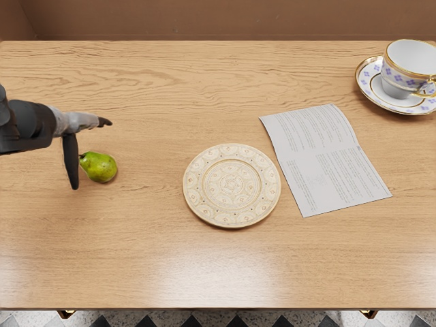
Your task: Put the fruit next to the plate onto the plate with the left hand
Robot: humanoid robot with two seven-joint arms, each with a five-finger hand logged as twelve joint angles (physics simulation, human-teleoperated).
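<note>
On the left side of the wooden table (170, 82) we hold our left hand (75, 129) with fingers spread and empty just beside the green pear (99, 167), which lies well apart from the ornate plate (231, 184), so grasping, carrying and placing all remain.

Left hand (76, 131) hovers with fingers (71, 163) spread.

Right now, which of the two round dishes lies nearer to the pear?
The cream embossed plate in the table's middle lies nearer the pear; the blue-patterned saucer stands far off at the right rear corner, under a cup.
</note>
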